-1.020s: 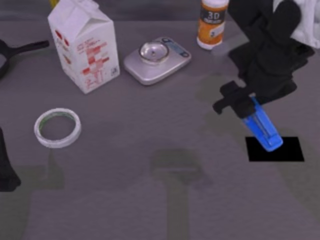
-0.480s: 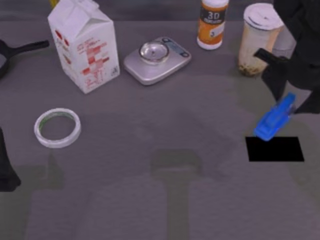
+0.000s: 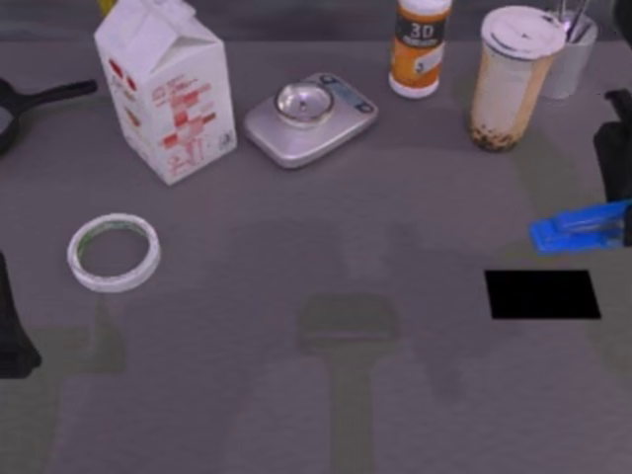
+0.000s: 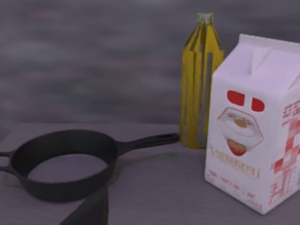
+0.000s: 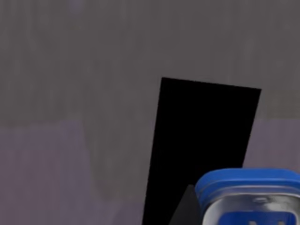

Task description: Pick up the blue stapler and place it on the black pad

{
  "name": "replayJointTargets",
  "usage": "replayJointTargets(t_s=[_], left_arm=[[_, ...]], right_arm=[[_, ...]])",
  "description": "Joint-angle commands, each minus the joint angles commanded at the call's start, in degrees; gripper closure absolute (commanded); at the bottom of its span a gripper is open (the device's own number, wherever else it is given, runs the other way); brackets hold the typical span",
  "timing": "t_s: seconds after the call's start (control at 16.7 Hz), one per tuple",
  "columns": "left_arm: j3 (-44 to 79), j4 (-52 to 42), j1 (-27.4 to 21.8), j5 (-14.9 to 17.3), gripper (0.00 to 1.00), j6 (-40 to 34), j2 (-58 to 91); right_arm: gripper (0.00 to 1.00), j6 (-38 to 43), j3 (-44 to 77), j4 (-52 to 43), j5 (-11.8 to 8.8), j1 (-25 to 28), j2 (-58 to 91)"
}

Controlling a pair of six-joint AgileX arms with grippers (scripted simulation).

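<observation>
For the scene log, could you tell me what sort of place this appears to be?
Likely a rendered tabletop test scene, not a real room: a grey table carries mixed clutter, namely a milk carton, a kitchen scale and a tape roll.

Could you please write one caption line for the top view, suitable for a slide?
Right gripper at the table's right edge carries the blue stapler beside, not yet on, the black pad.

From my right wrist I look down on the grey surface point(image 5: 70, 70). The black pad point(image 5: 201, 140) lies flat on it, a plain dark rectangle with slightly slanted sides. Closest to my camera, the rounded end of the blue stapler point(image 5: 248, 194) overlaps the pad's near edge, its silvery metal strip showing.
</observation>
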Motion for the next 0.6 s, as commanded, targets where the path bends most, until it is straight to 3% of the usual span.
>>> replayJointTargets(t_s=[0.18, 0.6], left_arm=[[0.00, 0.00, 0.00, 0.00, 0.00, 0.00, 0.00], [0.00, 0.00, 0.00, 0.00, 0.00, 0.00, 0.00]], right_arm=[[1.00, 4.56, -0.17, -0.77, -0.95, -1.14, -0.53], [1.00, 5.04, -0.70, 0.19, -0.96, -0.69, 0.03]])
